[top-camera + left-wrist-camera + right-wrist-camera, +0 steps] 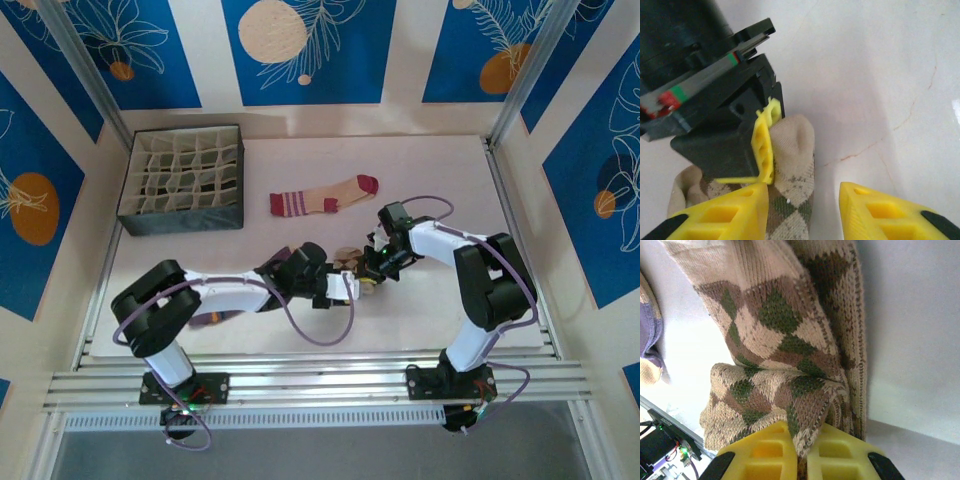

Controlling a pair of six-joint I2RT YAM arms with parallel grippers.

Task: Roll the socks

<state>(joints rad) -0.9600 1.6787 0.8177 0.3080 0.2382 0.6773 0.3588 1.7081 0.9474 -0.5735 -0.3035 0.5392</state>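
The brown-tan argyle sock (785, 330) lies partly folded on the white table between the two arms (350, 258). My right gripper (800, 442) is shut on a bunched fold of it, the knit squeezed between the yellow fingers. In the left wrist view those same right fingers (765, 145) pinch the sock's tan end (797, 145). My left gripper (802, 207) is open, one finger (735, 210) over the argyle fabric, the other (880, 210) over bare table. A tan sock with a dark-red toe and striped cuff (325, 195) lies flat farther back. Part of a purple sock (649, 335) shows beside the argyle one.
A dark fabric organizer box (182, 180) with many small cells stands at the back left of the table (440, 190). Purple cables loop off both arms. Metal rails run along the table's near edge (320, 382).
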